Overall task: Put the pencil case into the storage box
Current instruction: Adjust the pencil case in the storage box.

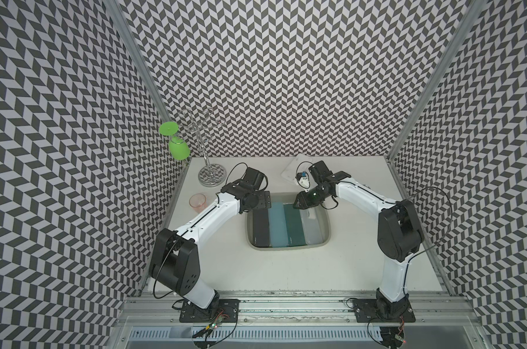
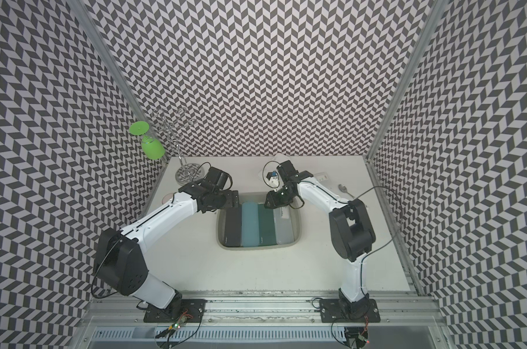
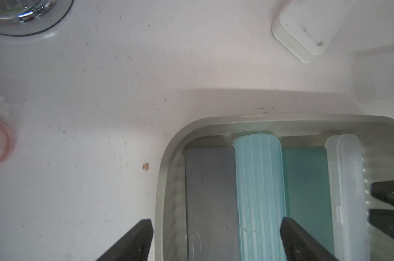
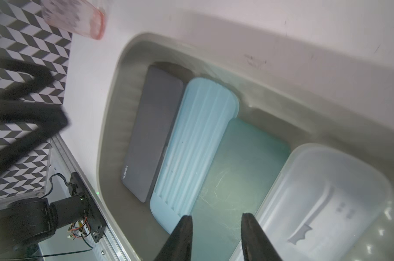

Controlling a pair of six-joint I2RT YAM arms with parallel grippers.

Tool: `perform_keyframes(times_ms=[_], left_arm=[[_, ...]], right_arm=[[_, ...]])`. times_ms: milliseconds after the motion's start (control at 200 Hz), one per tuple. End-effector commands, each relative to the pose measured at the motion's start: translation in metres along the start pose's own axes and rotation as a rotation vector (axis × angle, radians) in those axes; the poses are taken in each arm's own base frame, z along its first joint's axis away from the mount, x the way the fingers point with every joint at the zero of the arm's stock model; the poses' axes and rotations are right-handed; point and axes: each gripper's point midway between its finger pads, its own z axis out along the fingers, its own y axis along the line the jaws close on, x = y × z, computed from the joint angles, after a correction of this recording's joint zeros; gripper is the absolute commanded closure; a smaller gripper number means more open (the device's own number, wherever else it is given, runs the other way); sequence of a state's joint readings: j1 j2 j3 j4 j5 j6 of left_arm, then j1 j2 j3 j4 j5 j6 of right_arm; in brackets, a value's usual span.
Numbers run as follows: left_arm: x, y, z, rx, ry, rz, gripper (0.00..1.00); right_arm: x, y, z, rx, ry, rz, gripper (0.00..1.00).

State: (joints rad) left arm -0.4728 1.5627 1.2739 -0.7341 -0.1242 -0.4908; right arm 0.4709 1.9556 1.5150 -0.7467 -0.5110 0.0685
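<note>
Currently, storage box (image 1: 326,229) at the middle of the worktop (image 1: 316,272). Holds four long cases, flat and side by side, from left arm to right arm: dark grey case (image 1: 260,226), light blue ribbed case (image 1: 277,223), dark teal pencil case (image 1: 292,226), translucent white case (image 1: 312,228).

Right end effector (image 4: 216,215): part open above the dark teal pencil case near its far end, holding nothing. That case inside the box, level with its neighbours.

Left end effector (image 3: 216,220): spread wide, holding nothing, above the box's far left corner; one finger outside the rim, the other over the seam between light blue and teal.

Edges and room: strip of box floor exposed beside the translucent white case; small gaps at the far wall beyond the grey and teal cases. Broad worktop between the near rim and the aluminium rail (image 1: 286,302). Pink cup (image 1: 198,201) left of the box, apart from the rim. Chrome stand (image 1: 209,175) with hanging green glass (image 1: 177,148) at the far left corner; white tray (image 1: 292,172) beyond the box; spoon (image 2: 344,189) past the right arm.

Hidden: in both top views, far ends of the cases under the two wrists, left fingers out of sight. White tray partly behind the right wrist. Pink cup blurred and cut off in both wrist views.
</note>
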Motion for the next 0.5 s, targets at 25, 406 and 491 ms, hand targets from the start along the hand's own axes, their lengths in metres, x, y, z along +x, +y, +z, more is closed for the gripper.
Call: perform_keyframes(times_ms=[25,406,491], left_arm=[[0.000,0.004,-0.010,-0.004,-0.029,-0.005,0.07],[-0.004,0.006,-0.013,-0.015,-0.044,-0.010,0.07],[-0.007,0.006,-0.014,-0.015,-0.050,-0.013,0.07]], right_arm=[[0.029,-0.015,0.034,-0.040,0.059,0.029,0.61],[0.064,-0.042,0.045,-0.003,0.099,0.037,0.61],[0.039,-0.027,0.028,-0.031,0.048,0.007,0.61]])
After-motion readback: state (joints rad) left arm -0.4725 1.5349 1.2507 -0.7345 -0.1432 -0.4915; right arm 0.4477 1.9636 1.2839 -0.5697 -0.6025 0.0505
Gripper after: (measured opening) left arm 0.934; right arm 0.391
